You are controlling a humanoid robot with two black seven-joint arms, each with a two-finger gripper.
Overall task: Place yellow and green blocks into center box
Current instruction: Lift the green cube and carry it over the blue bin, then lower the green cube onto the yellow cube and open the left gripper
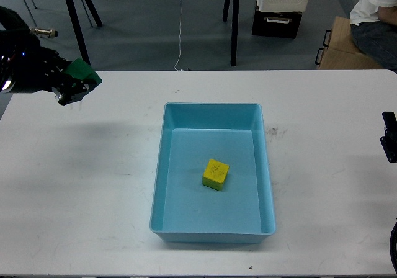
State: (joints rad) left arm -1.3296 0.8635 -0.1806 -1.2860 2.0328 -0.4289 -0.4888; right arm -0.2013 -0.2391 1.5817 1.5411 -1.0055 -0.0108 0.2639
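Observation:
A yellow block [215, 174] lies inside the light blue box [213, 111] at the table's center. My left gripper [77, 84] is shut on a green block [84, 72] and holds it high above the table's far left part, well left of the box. My right gripper [389, 137] shows only as a dark part at the right edge, high above the table; its fingers cannot be told apart.
The white table [93, 185] spreads around the box. Beyond its far edge stand black stand legs [234, 23], a white case [282, 5] and a cardboard box [341, 45] with a seated person at the top right.

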